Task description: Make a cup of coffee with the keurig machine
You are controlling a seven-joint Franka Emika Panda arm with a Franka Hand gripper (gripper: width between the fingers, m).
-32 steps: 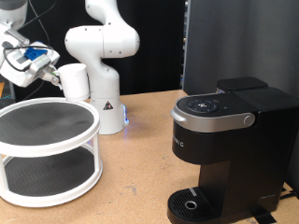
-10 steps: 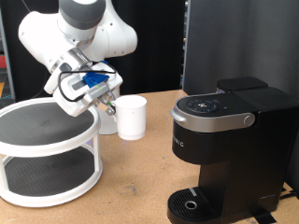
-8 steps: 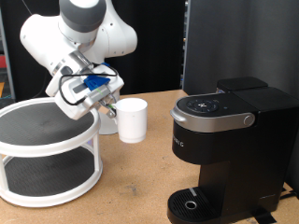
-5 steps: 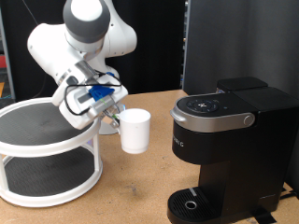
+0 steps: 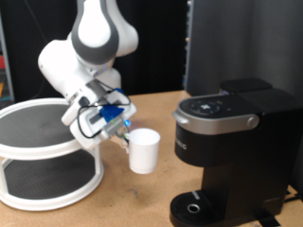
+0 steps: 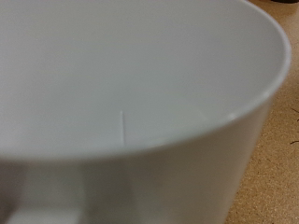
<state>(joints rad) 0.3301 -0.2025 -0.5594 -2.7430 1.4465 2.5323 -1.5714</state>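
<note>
My gripper point(image 5: 125, 138) is shut on the white cup point(image 5: 143, 151) and holds it by its side in the air above the table, to the exterior view's left of the keurig machine point(image 5: 230, 151). The cup is upright and its open top faces up. The black machine stands at the exterior view's right with its silver lid handle down and its round drip tray point(image 5: 195, 207) bare at the bottom. In the wrist view the cup point(image 6: 131, 103) fills almost the whole picture and hides the fingers.
A white two-tier round shelf point(image 5: 47, 151) with dark mats stands at the exterior view's left. The white arm point(image 5: 95, 57) reaches over it. A dark panel point(image 5: 237, 43) stands behind the machine. Brown table point(image 5: 142, 194) lies between shelf and machine.
The gripper has carried the cup down and towards the exterior view's right and bottom, closer to the machine. The arm has leaned forward over the shelf.
</note>
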